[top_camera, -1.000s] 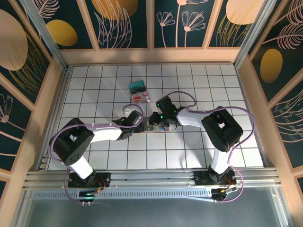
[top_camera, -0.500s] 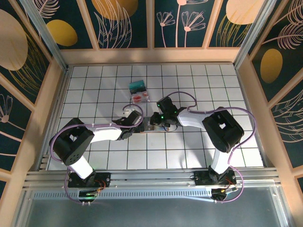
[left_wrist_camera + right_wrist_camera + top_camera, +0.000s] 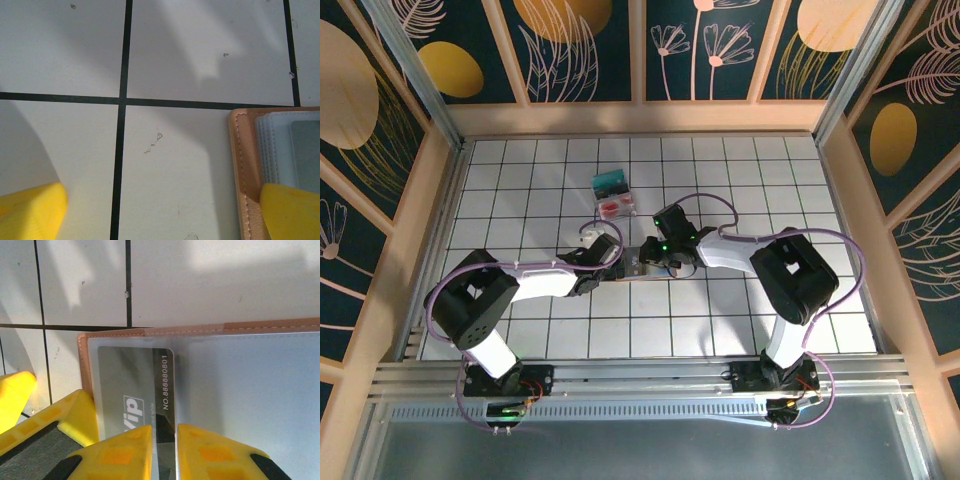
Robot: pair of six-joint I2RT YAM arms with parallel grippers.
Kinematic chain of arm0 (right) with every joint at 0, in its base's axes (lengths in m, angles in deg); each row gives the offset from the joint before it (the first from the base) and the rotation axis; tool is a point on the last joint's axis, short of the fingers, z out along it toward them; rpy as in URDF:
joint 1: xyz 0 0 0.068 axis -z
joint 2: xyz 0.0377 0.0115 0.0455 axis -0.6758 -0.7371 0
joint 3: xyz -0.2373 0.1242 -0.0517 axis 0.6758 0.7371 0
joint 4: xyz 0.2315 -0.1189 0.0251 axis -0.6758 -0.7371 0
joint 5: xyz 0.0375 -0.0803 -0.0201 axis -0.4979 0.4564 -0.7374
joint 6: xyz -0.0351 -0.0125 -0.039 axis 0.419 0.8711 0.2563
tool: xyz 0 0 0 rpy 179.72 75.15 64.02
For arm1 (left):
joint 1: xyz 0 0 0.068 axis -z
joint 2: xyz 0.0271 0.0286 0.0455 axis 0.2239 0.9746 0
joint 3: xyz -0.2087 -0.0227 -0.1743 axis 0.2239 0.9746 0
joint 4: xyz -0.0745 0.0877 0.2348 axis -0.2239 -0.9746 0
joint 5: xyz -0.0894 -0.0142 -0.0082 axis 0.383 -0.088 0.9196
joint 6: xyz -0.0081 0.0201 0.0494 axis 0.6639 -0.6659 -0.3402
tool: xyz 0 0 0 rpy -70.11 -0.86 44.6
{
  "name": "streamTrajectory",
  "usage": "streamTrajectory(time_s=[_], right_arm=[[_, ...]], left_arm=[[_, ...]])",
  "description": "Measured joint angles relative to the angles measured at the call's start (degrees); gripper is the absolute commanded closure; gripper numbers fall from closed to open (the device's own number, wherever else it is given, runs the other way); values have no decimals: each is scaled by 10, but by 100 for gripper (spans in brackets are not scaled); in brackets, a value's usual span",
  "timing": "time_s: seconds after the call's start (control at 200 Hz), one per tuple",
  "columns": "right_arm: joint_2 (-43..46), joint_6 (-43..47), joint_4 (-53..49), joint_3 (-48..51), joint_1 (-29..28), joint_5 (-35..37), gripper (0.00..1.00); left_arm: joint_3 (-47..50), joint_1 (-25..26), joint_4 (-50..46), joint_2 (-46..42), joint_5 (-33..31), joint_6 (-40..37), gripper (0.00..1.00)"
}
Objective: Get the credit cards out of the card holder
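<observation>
Right elbow [image 3: 798, 275] swings outward | my right pincer [image 3: 164, 450] is part open over credit card [image 3: 135, 375], long axis straight ahead | left pincer [image 3: 160, 207] wide open, one finger pinning card holder [image 3: 200, 330].

white tiled floor [image 3: 720, 320] — dark floral walls [image 3: 590, 60], pale wood frame [image 3: 640, 118]

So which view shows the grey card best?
Right wrist: the grey card lies face-up, print readable. Left wrist catches a plain strip of it; top external shows the card holder tiny between the arms.
</observation>
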Motion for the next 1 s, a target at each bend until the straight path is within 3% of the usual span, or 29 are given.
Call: streamTrajectory(time_s=[0.83,1.001], right_arm=[[-17,0,20,7,3,-18,80],[-17,-2,24,8,4,-22,91]], left_arm=[[0,0,0,0,0,0,1],[0,0,0,0,0,0,1]])
